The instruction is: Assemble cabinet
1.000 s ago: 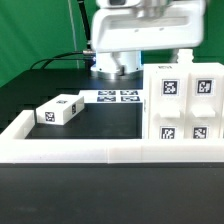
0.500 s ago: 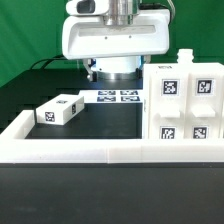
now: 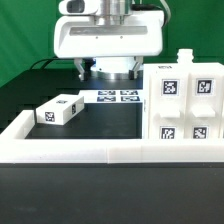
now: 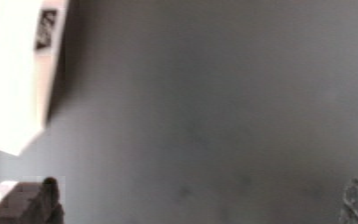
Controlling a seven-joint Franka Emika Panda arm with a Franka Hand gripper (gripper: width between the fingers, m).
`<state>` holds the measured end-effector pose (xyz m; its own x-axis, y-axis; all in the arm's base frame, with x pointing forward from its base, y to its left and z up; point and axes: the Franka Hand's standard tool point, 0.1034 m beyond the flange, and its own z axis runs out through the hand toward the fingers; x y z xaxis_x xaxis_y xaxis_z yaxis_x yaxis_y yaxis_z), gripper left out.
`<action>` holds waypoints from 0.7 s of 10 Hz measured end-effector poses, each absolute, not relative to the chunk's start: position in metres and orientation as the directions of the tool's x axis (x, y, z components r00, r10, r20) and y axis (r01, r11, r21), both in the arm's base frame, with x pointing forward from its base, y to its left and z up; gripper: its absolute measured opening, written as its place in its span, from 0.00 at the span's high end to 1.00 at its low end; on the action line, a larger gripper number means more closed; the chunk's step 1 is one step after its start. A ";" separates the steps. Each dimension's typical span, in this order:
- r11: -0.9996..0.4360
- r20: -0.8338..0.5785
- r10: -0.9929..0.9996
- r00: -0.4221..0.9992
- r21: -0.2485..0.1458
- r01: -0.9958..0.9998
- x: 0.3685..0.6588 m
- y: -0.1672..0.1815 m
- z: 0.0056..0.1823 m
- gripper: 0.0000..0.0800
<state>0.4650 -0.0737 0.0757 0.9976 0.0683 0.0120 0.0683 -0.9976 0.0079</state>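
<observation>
The cabinet body (image 3: 180, 105), a white box with several tags and a small knob on top, stands on the black table at the exterior view's right. A loose white tagged block (image 3: 58, 110) lies at the exterior view's left. My gripper (image 3: 108, 68) hangs high over the back middle of the table, apart from both. In the wrist view my gripper (image 4: 194, 205) is open and empty, with one dark fingertip (image 4: 30, 203) and the other at the opposite edge, over bare table. A white tagged part (image 4: 16, 80) shows at the wrist view's edge; I cannot tell which part it is.
The marker board (image 3: 118, 97) lies flat at the back middle, behind the bare table below my hand. A low white rim (image 3: 90, 150) borders the table at the front and the exterior view's left. A green backdrop and black cables are behind.
My hand has moved toward the exterior view's left, from behind the cabinet body to above bare table. The parts have not moved.
</observation>
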 end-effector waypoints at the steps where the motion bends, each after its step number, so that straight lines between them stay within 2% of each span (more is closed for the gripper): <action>1: -0.999 -0.006 0.046 0.999 -0.018 0.046 0.456 -0.102 0.073 0.00; 3: -0.996 0.004 0.089 0.996 -0.012 0.089 0.451 -0.136 0.070 0.00; 7: -0.997 0.002 0.079 0.997 -0.013 0.079 0.452 -0.132 0.069 0.00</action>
<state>0.4515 -0.1318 0.0688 0.9968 0.0795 0.0015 0.0795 -0.9967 -0.0134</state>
